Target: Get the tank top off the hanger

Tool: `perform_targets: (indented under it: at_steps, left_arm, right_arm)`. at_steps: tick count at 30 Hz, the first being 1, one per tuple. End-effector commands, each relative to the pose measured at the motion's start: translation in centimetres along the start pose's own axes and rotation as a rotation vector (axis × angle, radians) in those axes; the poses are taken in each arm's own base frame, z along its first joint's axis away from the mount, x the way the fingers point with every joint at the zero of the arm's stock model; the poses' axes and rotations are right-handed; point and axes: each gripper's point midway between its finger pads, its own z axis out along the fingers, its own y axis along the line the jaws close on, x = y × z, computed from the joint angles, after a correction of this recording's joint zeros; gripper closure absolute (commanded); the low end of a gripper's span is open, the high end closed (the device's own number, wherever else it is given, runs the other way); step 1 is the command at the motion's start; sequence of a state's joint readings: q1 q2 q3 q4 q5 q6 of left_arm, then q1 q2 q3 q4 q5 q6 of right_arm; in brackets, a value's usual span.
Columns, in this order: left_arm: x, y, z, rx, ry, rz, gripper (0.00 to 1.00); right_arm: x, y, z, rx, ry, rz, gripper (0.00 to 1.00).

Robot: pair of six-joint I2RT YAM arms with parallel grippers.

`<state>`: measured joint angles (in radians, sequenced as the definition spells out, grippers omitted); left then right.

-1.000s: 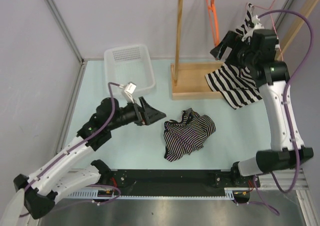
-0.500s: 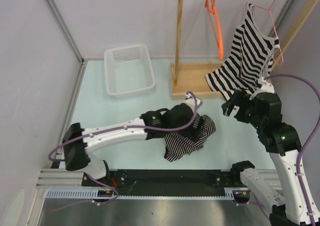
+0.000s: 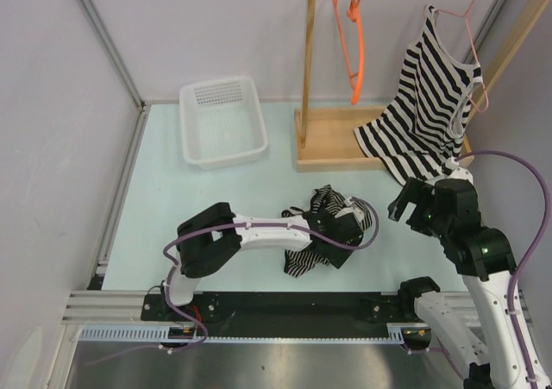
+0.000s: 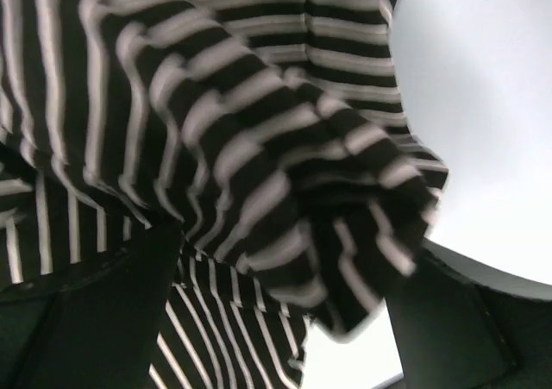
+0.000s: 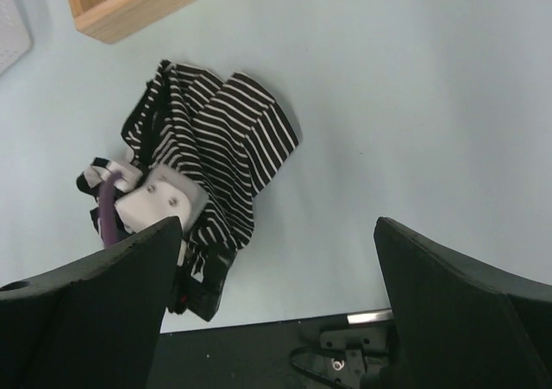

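A black-and-white striped tank top (image 3: 427,96) hangs on a thin pink hanger (image 3: 472,40) from the wooden rack at the back right. A second striped garment (image 3: 321,234) lies crumpled on the table; it also shows in the right wrist view (image 5: 224,139). My left gripper (image 3: 345,232) is down on that crumpled garment. In the left wrist view its fingers (image 4: 86,320) stand wide apart and striped cloth (image 4: 259,147) fills the space between them. My right gripper (image 3: 412,203) hangs open and empty below the hanging top, its fingers (image 5: 466,303) wide apart.
An empty orange hanger (image 3: 354,44) hangs on the rack's rail. The rack's wooden base (image 3: 332,139) sits behind the crumpled garment. A white plastic basket (image 3: 222,120) stands at the back left. A metal frame post (image 3: 103,35) runs along the left.
My left arm swung right and down onto the crumpled garment. My right arm dropped from the hanging tank top to low over the table. The orange hanger swung left.
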<state>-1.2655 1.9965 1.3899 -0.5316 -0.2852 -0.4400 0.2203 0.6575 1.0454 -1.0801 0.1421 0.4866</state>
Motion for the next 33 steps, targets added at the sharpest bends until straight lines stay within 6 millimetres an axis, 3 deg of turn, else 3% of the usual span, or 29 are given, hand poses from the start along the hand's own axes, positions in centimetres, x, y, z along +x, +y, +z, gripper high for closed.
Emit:
perform_targets:
  at_steps: [1,3,4,6,7,12,13,14,16,17,19,20,21,22,24,25,26,27,28,30,31,32,33]
  left_arm:
    - [-1.2,2.9,1.8,-0.064,-0.023,-0.029,0.07]
    - [-0.5,4.1,2.3,-0.088,-0.015,-0.046,0.13]
    - [-0.7,4.2,2.0,-0.089,-0.029,-0.062,0.3]
    - [-0.8,4.8,1.5,-0.105,-0.045,-0.073,0.44]
    - [-1.2,5.2,0.9,-0.12,-0.063,-0.084,0.58]
    - [-4.5,7.1,-4.1,-0.107,-0.178,-0.149,0.89]
    - [-5.0,7.5,-4.8,-0.1,-0.188,-0.161,1.0]
    - [-6.3,8.9,-6.6,-0.097,-0.232,-0.2,1.0]
    - [-6.9,11.1,-8.2,-0.117,-0.253,-0.224,1.0]
    - [-7.6,13.5,-9.2,-0.14,-0.271,-0.269,1.0]
    - [-9.3,16.5,-12.5,-0.138,-0.335,-0.321,1.0]
    - [-9.9,19.4,-13.4,-0.15,-0.351,-0.379,1.0]
    - [-11.2,21.0,-15.9,-0.144,-0.413,-0.415,1.0]
    - [-11.6,24.3,-17.0,-0.177,-0.443,-0.464,1.0]
    - [-13.6,27.2,-20.0,-0.172,-0.534,-0.512,1.0]
    - [-13.8,30.2,-20.9,-0.204,-0.562,-0.556,1.0]
    - [-15.3,31.0,-22.5,-0.166,-0.612,-0.566,1.0]
    - [-16.0,32.4,-23.3,-0.169,-0.642,-0.584,1.0]
    - [-16.0,34.9,-22.9,-0.198,-0.644,-0.622,1.0]
    - [-17.7,36.7,-23.9,-0.173,-0.689,-0.642,1.0]
    - [-17.3,38.8,-22.1,-0.188,-0.652,-0.674,1.0]
    - [-18.1,39.6,-22.4,-0.177,-0.668,-0.676,1.0]
    - [-17.7,41.3,-21.6,-0.203,-0.649,-0.704,0.99]
  right_arm:
    - [2.0,-1.0,0.5,0.045,0.072,0.018,0.0]
    - [2.6,-0.7,0.5,0.017,0.093,0.007,0.0]
    - [2.7,-0.5,0.4,-0.005,0.093,-0.003,0.0]
    - [2.9,0.3,0.2,-0.055,0.099,-0.011,0.0]
    - [2.9,0.4,0.2,-0.067,0.097,-0.019,0.0]
    - [3.1,1.8,0.3,-0.142,0.121,-0.039,0.0]
    - [3.1,2.0,0.3,-0.149,0.125,-0.035,0.0]
    - [3.1,2.1,0.5,-0.145,0.136,-0.027,0.0]
    - [2.8,2.3,0.7,-0.144,0.136,-0.02,0.0]
    - [2.4,2.6,0.5,-0.15,0.129,-0.015,0.0]
    - [2.4,2.8,0.6,-0.15,0.147,-0.018,0.0]
    - [2.3,2.8,0.6,-0.151,0.151,-0.018,0.0]
    - [2.4,2.9,0.7,-0.154,0.157,-0.027,0.0]
    - [2.6,3.3,0.6,-0.18,0.172,-0.038,0.0]
    - [2.5,3.6,0.5,-0.199,0.172,-0.046,0.0]
    - [2.5,3.7,0.4,-0.203,0.173,-0.044,0.0]
    - [2.5,3.8,0.4,-0.209,0.171,-0.044,0.0]
    - [2.3,3.9,0.1,-0.217,0.166,-0.05,0.0]
    - [2.1,4.0,-0.1,-0.22,0.161,-0.05,0.0]
    - [1.6,4.0,-0.6,-0.217,0.143,-0.051,0.0]
    - [1.3,4.0,-0.7,-0.214,0.132,-0.054,0.0]
    - [1.2,3.8,-0.9,-0.207,0.13,-0.054,0.0]
    - [0.6,3.7,-1.2,-0.197,0.105,-0.057,0.0]
